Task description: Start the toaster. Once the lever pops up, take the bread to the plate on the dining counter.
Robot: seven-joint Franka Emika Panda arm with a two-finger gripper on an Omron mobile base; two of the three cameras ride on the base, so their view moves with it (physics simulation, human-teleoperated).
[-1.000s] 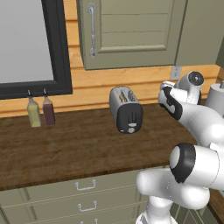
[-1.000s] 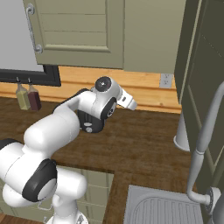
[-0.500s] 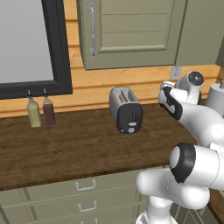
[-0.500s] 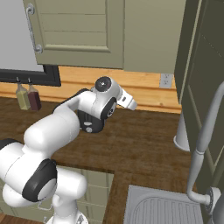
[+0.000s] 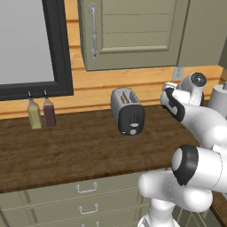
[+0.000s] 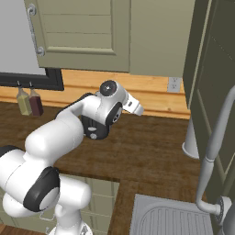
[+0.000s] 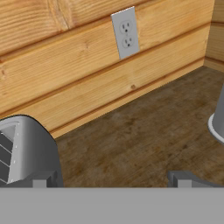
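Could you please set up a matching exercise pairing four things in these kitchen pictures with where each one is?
Things:
1. small silver two-slot toaster
2. two small bottles
3. grey wall outlet
4. curved grey tap

Places:
A. on the wooden wall panelling
B. by the sink, right of the arm
C. under the black-framed window
D. middle of the dark wood counter

Pairs: 1-D, 2-C, 3-A, 4-B

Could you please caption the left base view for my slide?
Silver toaster on a dark wood counter, two bottles by the wall.

Olive cabinet doors (image 5: 133, 33) hang above a wood-plank wall (image 7: 65, 65) with an outlet (image 7: 124, 33). Green drawers (image 5: 84, 199) sit under the dark wood counter (image 5: 75, 150); a black-framed window (image 5: 26, 44) is at left.
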